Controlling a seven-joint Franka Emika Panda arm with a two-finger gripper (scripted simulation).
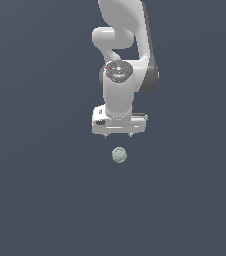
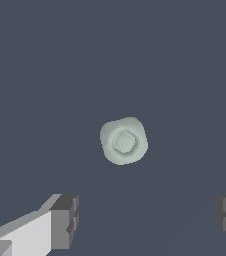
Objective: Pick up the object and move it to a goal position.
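The object, a small pale grey-green, roundish, bumpy ball, lies on the dark floor just in front of and below my gripper in the exterior view. The gripper hangs from the white arm, pointing down, open and empty, with only short finger stubs showing under its white bar. In the wrist view the ball sits apart from the two grey fingertips, which stand wide apart, and my gripper holds nothing.
A plain dark grey-blue floor fills both views. No other objects, containers or edges show. The white arm rises toward the top of the exterior view.
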